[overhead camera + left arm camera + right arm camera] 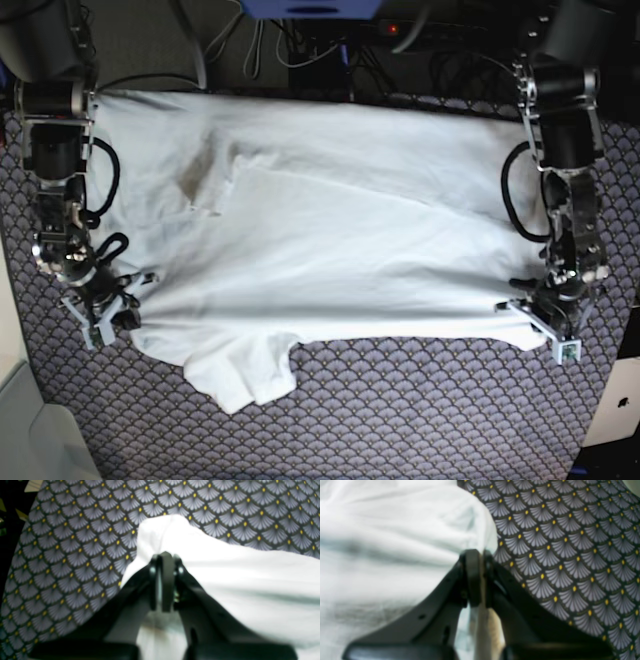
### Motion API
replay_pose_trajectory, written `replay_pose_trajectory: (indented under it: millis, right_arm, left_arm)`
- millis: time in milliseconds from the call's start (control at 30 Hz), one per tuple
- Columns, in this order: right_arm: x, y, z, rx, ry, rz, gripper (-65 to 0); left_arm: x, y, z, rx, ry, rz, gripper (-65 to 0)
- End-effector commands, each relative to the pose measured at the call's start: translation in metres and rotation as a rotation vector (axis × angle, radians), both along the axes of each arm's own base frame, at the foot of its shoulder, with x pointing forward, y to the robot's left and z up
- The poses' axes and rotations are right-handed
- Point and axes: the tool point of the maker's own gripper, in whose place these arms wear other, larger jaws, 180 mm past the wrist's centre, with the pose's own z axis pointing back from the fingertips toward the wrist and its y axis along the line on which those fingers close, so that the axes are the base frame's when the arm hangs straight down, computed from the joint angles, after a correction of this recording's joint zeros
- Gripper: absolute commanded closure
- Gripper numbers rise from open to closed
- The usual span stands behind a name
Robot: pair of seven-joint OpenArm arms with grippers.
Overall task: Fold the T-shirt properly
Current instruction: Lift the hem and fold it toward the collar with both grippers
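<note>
The T-shirt (330, 230) lies spread flat on the patterned tablecloth (420, 410), filling the middle of the base view. Its long way runs from left to right across the picture.

Each arm has hold of one end of the shirt's lower edge. The right gripper (112, 303) is at the lower left of the base view. The left gripper (540, 305) is at the lower right. Neither arm is nearer; each already sits at its own corner, and the two are well apart.

In the left wrist view, the left gripper (163, 562) has its jaws pressed together, pinching the white T-shirt (237, 580). In the right wrist view, the right gripper (477, 560) also has its jaws pressed together on the edge of the T-shirt (395, 542).

From both grippers, the rest of the shirt lies toward the top of the base view. So I think the fold has to go that way, carrying the lower edge up toward the top edge. A sleeve (245, 375) sticks out at the bottom left and is not tucked in yet.
</note>
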Motion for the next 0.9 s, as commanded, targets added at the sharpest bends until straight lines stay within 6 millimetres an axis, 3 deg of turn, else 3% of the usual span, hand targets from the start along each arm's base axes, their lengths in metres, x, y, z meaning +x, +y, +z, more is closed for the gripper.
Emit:
replay_pose_trajectory:
  millis: [0,67,233,567,733,867]
  right_arm:
    - [0.015,-0.015,0.028,-0.016,-0.08,-0.027,0.0]
    - [0.009,-0.012,0.022,-0.01,-0.065,-0.008,0.0]
    - [-0.017,-0.01,0.045,-0.026,-0.15,0.036,0.0]
    - [-0.082,0.025,0.065,-0.113,-0.207,0.137,0.0]
    - [-0.102,0.026,0.083,-0.14,-0.25,0.138,0.0]
    - [-0.119,0.027,0.081,-0.15,-0.241,0.141,0.0]
  left_arm:
    - [0.01,0.009,0.031,0.034,-0.084,0.009,-0.5]
    - [0.004,0.0,0.033,0.035,-0.09,-0.004,-0.5]
    - [-0.014,0.001,0.038,0.012,-0.099,0.026,-0.5]
    - [-0.041,-0.004,0.034,0.037,-0.101,0.015,-0.5]
    - [-0.059,-0.01,0.036,0.055,-0.08,-0.001,-0.5]
    - [-0.072,-0.016,0.033,0.048,-0.063,0.0,-0.5]
